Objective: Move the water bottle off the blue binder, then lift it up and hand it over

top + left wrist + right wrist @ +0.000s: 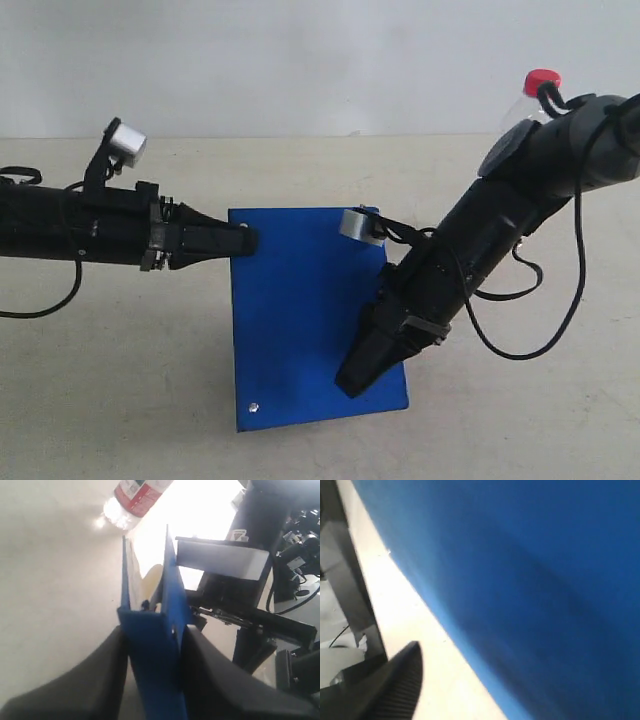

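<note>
The blue binder (300,310) is held up over mid-table, one silver rivet near its front corner. My left gripper (248,240) is shut on its far left edge; in the left wrist view the binder (155,660) stands edge-on between the fingers, white pages showing. My right gripper (348,385) hovers over the binder's near right part. In the right wrist view the binder (545,580) fills the picture and one finger (400,680) shows apart from its edge; the other is hidden. The water bottle (541,80) stands off the binder at the far right, mostly behind the right arm, and shows in the left wrist view as the bottle (142,491).
The beige table (120,380) stretches around the binder, with a pale wall behind it. Black cables (540,345) loop down from the right arm beside the binder's right edge.
</note>
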Controlling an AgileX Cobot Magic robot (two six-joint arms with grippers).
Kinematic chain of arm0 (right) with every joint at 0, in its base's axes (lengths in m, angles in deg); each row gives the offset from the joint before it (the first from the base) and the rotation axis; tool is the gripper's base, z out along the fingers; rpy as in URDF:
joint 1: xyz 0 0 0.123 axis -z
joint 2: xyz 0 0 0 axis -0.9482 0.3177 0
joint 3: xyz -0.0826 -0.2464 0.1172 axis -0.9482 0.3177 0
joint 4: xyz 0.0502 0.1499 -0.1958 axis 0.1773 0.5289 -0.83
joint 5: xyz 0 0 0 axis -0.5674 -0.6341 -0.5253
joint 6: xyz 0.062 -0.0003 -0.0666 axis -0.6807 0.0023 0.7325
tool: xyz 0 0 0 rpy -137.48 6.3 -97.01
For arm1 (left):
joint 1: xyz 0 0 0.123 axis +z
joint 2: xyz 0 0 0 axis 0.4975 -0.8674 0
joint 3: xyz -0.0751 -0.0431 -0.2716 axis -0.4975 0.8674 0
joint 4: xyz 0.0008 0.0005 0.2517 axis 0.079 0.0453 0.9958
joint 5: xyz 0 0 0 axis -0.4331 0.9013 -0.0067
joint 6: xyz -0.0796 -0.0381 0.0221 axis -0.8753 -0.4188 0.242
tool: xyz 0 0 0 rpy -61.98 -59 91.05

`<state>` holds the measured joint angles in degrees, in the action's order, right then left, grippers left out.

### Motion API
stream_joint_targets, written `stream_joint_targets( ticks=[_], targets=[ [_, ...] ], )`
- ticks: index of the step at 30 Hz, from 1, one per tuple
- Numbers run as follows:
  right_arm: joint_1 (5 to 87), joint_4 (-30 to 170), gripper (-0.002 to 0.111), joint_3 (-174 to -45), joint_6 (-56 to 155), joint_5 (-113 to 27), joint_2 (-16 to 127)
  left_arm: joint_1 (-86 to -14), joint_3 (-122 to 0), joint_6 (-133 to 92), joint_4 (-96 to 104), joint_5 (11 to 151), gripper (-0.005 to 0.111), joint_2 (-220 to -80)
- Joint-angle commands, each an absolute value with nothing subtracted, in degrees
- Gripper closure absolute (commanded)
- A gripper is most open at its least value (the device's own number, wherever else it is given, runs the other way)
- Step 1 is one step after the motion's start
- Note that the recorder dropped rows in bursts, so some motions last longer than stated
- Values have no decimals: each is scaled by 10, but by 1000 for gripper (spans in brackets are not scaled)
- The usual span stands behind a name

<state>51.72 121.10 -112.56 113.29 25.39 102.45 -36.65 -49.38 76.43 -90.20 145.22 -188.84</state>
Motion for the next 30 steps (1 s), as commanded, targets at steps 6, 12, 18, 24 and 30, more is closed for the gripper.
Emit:
stream_joint_targets(
  ticks=[6,12,18,24,30],
  targets=[
    [509,1122,39,-1127,1065,199,896,-371,-496,779,-902,1512,102,-1844],
    [509,963,39,-1127,932,166,806,-369,-496,771,-904,1448,102,-1793],
    [509,909,42,-1127,844,147,766,-369,-488,749,-888,1378,102,-1718],
    [509,912,108,-1127,808,146,744,-370,-407,723,-856,1315,102,-1610],
    [509,942,106,-1127,801,122,676,-370,-299,793,-958,1215,102,-1466]
  ],
)
